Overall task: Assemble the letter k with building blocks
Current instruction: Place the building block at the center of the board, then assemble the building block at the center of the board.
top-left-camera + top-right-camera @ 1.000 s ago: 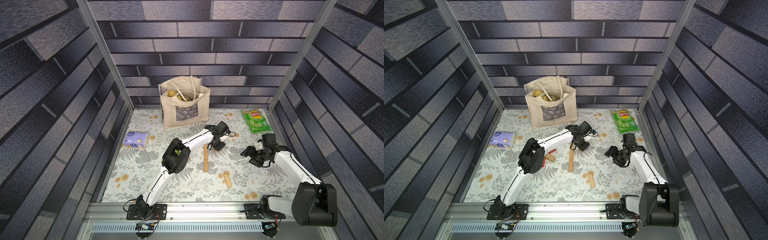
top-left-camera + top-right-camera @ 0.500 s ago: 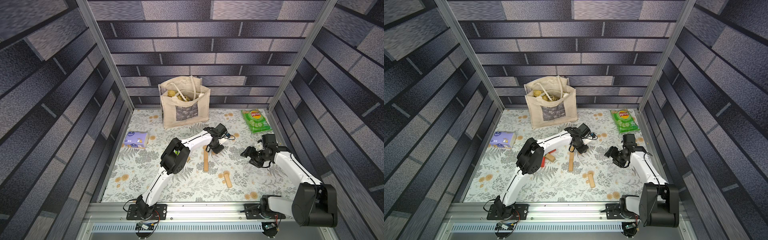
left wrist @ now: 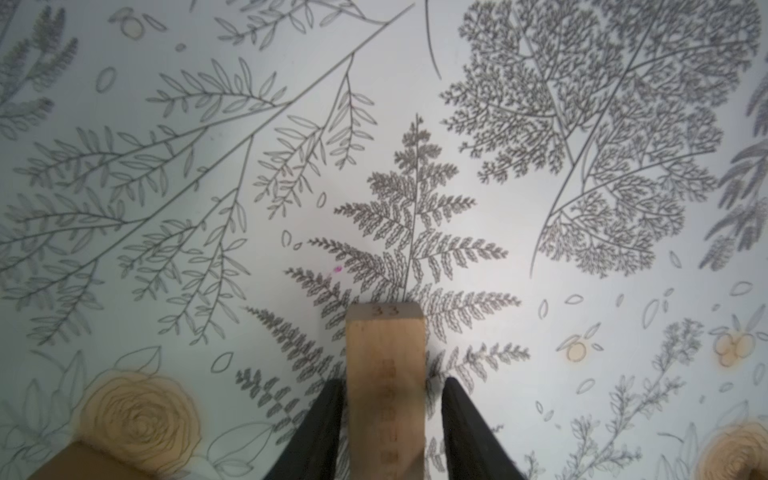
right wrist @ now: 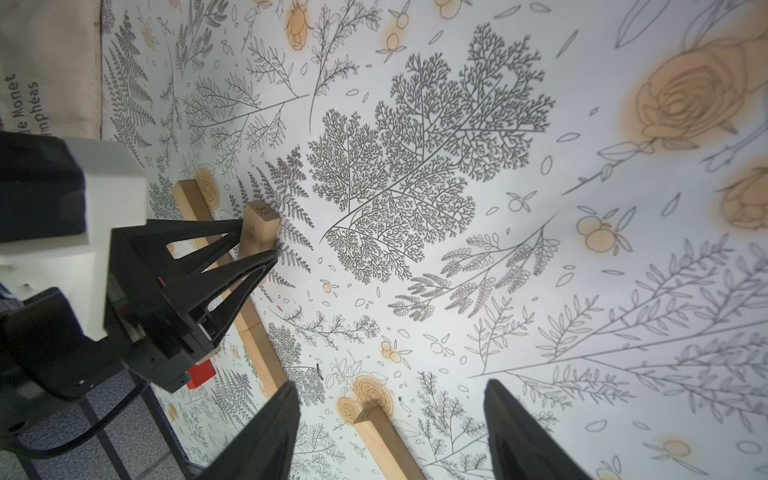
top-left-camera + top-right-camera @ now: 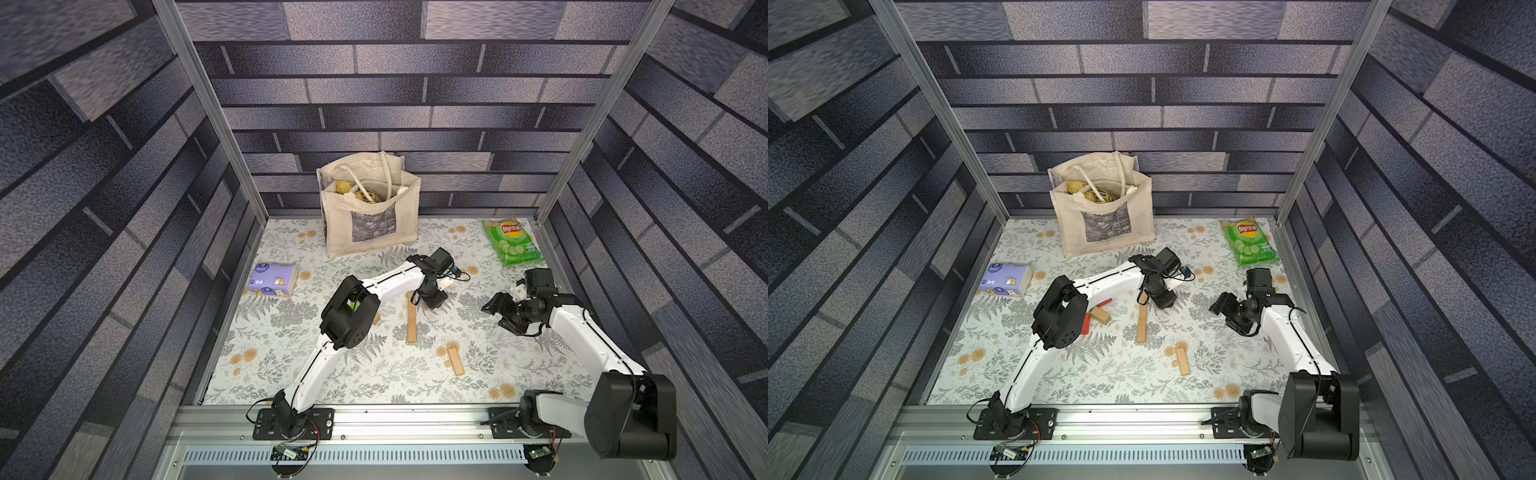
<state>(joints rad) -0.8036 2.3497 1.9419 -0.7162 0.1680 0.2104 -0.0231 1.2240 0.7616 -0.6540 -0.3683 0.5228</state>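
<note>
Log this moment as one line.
left gripper: open astride tan block 33 | right gripper: open, empty | lone tan block: untouched

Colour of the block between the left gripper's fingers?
Plain tan block; clearest in the left wrist view.

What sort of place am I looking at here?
Likely a lab robot cell, not a real room: printed brick-pattern wall panels, aluminium frame posts, and a floral tabletop.

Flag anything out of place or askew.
A lone tan block lies slanted, apart from the straight row of tan blocks. The block marked 33 sits between the fingers of the left gripper, a gap on one side. No spill or damage.
</note>
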